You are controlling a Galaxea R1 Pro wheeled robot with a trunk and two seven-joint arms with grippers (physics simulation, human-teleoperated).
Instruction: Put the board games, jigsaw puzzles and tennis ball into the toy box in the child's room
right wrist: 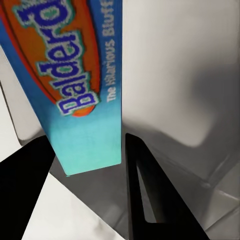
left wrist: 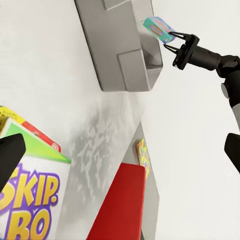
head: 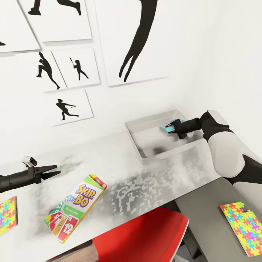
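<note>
The light grey toy box stands at the back of the pale table, near the wall. My right gripper hovers over its far right part, shut on the blue board game, which the right wrist view shows as a blue "Balderdash" box hanging above the bin floor. The Skip-Bo board game lies flat near the table's front edge. Just above and left of it, my left gripper stands open and empty. One jigsaw puzzle lies at the far left, another on the lower dark top. The tennis ball is out of view.
A red chair is tucked under the table's front edge, between the Skip-Bo box and the lower dark grey top. Black silhouette posters hang on the white wall behind. Bare tabletop lies between the Skip-Bo box and the bin.
</note>
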